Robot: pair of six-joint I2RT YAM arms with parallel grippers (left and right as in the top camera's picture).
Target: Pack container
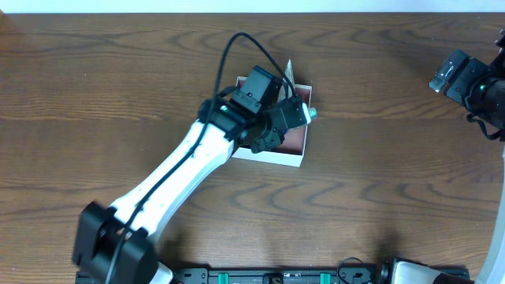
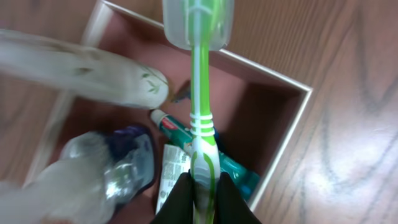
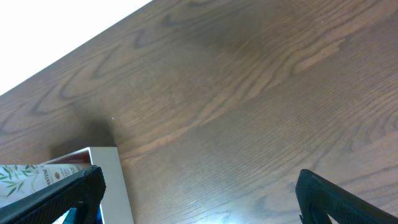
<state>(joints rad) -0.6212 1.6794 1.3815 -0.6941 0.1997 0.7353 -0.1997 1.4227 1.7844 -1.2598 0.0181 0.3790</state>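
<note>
The container (image 1: 293, 157) is a shallow white-walled box with a reddish-brown inside, at the table's middle; it also shows in the left wrist view (image 2: 261, 118) and the right wrist view (image 3: 111, 168). My left gripper (image 2: 204, 186) hangs over it, shut on a green-and-white toothbrush (image 2: 200, 106) with a clear cap on its head. In the box lie a teal toothpaste tube (image 2: 233, 168), a white tube with leaf print (image 2: 118, 81), a clear bottle with a dark blue lower part and a small carton (image 2: 171, 174). My right gripper (image 3: 199, 193) is open and empty over bare wood at the far right.
The left arm (image 1: 181, 170) crosses the table from the front left and hides most of the box in the overhead view. The right arm (image 1: 473, 83) sits at the right edge. Wooden table (image 1: 379, 181) surrounds the box.
</note>
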